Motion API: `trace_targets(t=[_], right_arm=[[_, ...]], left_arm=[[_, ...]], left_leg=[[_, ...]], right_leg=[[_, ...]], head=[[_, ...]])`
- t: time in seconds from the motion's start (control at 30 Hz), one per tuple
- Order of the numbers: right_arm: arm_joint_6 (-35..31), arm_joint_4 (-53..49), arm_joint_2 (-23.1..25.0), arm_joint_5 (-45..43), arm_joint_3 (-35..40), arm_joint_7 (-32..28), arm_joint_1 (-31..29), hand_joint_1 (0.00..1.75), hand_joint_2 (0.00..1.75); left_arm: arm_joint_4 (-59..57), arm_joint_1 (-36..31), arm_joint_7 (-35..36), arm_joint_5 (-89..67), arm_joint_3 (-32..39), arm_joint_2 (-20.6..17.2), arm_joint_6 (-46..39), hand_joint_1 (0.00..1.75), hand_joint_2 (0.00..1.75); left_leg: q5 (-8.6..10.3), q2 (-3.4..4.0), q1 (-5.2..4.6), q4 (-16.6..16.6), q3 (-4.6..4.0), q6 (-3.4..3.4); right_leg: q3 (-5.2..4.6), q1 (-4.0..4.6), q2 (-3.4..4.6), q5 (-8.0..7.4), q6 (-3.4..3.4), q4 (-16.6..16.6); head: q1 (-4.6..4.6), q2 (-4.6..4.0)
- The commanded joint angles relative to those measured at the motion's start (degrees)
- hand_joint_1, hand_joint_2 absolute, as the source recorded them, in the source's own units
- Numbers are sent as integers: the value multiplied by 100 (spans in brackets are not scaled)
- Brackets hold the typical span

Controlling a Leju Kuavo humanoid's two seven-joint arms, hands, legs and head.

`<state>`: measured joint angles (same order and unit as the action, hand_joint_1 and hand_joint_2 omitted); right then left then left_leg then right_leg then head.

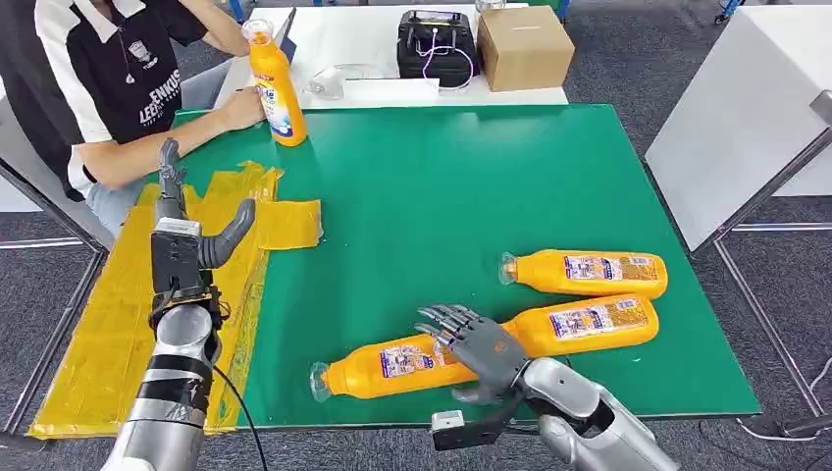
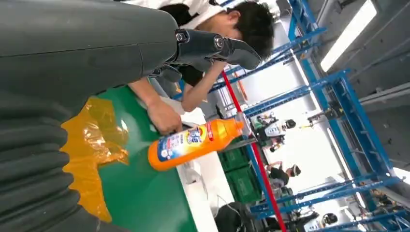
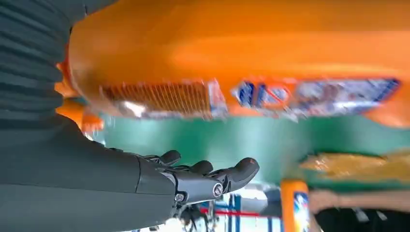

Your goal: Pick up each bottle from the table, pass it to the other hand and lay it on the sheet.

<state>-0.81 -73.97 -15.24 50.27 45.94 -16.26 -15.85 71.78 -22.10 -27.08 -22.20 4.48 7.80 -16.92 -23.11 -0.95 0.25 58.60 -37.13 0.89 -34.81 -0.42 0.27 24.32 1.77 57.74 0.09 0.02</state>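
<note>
Three orange bottles are lying on their sides on the green worktop (image 1: pixel 471 177). The nearest bottle (image 1: pixel 392 365) is lying directly under the right hand (image 1: pixel 481 345), which is hovering over its body with fingers spread and grasping nothing. The middle bottle (image 1: pixel 589 324) is lying just beyond that hand, and the far bottle (image 1: pixel 589 273) is lying beside it, further from the hand. A fourth, upright bottle (image 1: pixel 275 90) is standing at the worktop's far edge, well ahead of the left hand (image 1: pixel 191 221), with a person's hand (image 1: pixel 240 106) resting against it. The left hand is raised over the yellow sheet (image 1: pixel 128 314), fingers extended, holding nothing. The sheet is draping over the worktop's left edge. Beyond the green surface a white table (image 1: pixel 373 39) is carrying a black case (image 1: pixel 437 44) and a cardboard box (image 1: pixel 525 47). Grey carpet (image 1: pixel 608 59) is surrounding the worktop.
</note>
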Motion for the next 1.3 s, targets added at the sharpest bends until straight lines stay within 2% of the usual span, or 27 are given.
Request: trace_targets(t=[0.03, 0.07, 0.17, 0.27, 0.43, 0.53, 0.57, 0.6, 0.7, 0.87, 1.0, 1.03, 1.13, 1.17, 1.2, 1.23, 1.27, 1.3], right_arm=[[-16, 1330, 294, -133, 159, 24, -450, 0, 175], [-27, 1349, 300, -135, 148, 41, -450, 0, 175], [-111, 1446, 369, -106, 62, 168, -434, 0, 175], [-112, 1480, 401, -98, 58, 173, -447, 0, 175], [-156, 1550, 489, -87, -29, 240, -445, 0, 175], [-145, 1786, 652, -16, -69, 331, -568, 0, 175], [-219, 2025, 779, 75, -75, 366, -670, 0, 175], [-279, 2141, 850, 164, -46, 413, -729, 0, 175], [-432, 2475, 1120, 529, 140, 621, -966, 0, 175], [-254, 2857, 1500, 577, 410, 636, -1307, 0, 175], [-105, 3237, 1598, 514, 554, 585, -1531, 0, 175], [-83, 3398, 1637, 502, 609, 582, -1603, 0, 175], [-84, 3408, 1623, 501, 605, 581, -1610, 3, 175], [-84, 3408, 1623, 501, 605, 581, -1610, 3, 175], [-73, 3451, 1639, 498, 615, 579, -1627, 19, 175], [-70, 3468, 1637, 498, 617, 579, -1639, 54, 175], [-38, 3624, 1674, 496, 678, 579, -1706, 140, 175], [36, 3803, 1699, 452, 764, 571, -1805, 148, 175]], left_arm=[[-403, -242, 16, 186, -238, 57, 6, 0, 175], [-415, -240, 15, 204, -242, 55, 8, 0, 175], [-444, -230, -3, 234, -252, 52, 22, 0, 175], [-442, -230, -5, 236, -254, 54, 22, 0, 175], [-436, -231, -4, 241, -264, 58, 37, 0, 175], [-453, -237, 4, 241, -286, 73, 47, 0, 175], [-475, -251, 4, 243, -307, 80, 61, 0, 175], [-475, -251, 8, 248, -317, 86, 53, 0, 175], [-457, -246, 31, 254, -327, 107, 58, 0, 175], [-588, -332, 50, 253, -378, 152, 88, 0, 175], [-709, -427, 30, 275, -448, 197, 92, 0, 175], [-750, -449, 25, 291, -463, 196, 92, 0, 175], [-752, -450, 25, 292, -464, 198, 92, 0, 175], [-752, -450, 25, 292, -464, 198, 92, 0, 175], [-762, -456, 25, 300, -465, 201, 93, 0, 175], [-768, -459, 25, 301, -474, 211, 95, 0, 175], [-802, -479, 19, 335, -487, 204, 105, 0, 175], [-856, -515, 8, 377, -514, 206, 111, 0, 175]], left_leg=[[-8, 6, 6, -6, 33, -3], [-14, 8, 10, -9, 50, -5], [-3, 3, 2, -4, 15, -2], [-10, 10, 9, -6, 37, -4], [-3, 3, 3, -4, 17, -2], [-3, 6, 3, -5, 18, -2], [-12, 12, 10, -10, 51, -4], [-4, 10, 3, -5, 21, -2], [-4, 14, 3, -4, 21, -3], [-3, 17, 6, -2, 20, -4], [-8, 16, 13, -7, 47, -6], [-1, 8, 5, -3, 20, -3], [-1, 6, 5, -4, 24, -2], [-10, 9, 12, -10, 55, -4], [-3, 6, 6, -4, 28, -3], [-5, 6, 8, -5, 36, -4], [-2, 5, 6, -4, 28, -3], [-3, 2, 8, -6, 37, -4]], right_leg=[[38, 8, -4, 6, -3, -15], [58, 13, -6, 10, -5, -22], [18, 3, -2, 3, -2, -7], [43, 10, -1, 6, -4, -16], [19, 3, -5, 3, -2, -8], [18, 3, -2, 3, -2, -7], [56, 12, -4, 8, -5, -23], [21, 4, 1, 3, -2, -8], [18, 3, 5, 1, -3, -6], [15, 5, 9, 0, -4, -4], [47, 13, 1, 5, -6, -17], [15, 4, 1, 2, -2, -4], [21, 3, -3, 3, -2, -5], [59, 13, -8, 9, -4, -21], [27, 5, -4, 5, -2, -7], [38, 8, -6, 6, -3, -11], [28, 6, -5, 3, -3, -8], [40, 8, -10, 6, -4, -12]], head=[[2, 0], [0, 0], [2, 0], [0, 0], [0, 0], [2, 0], [0, 0], [2, 0], [0, 0], [2, 0], [0, 0], [0, 0], [2, 0], [2, 0], [2, 0], [2, 0], [2, 0], [2, 0]])
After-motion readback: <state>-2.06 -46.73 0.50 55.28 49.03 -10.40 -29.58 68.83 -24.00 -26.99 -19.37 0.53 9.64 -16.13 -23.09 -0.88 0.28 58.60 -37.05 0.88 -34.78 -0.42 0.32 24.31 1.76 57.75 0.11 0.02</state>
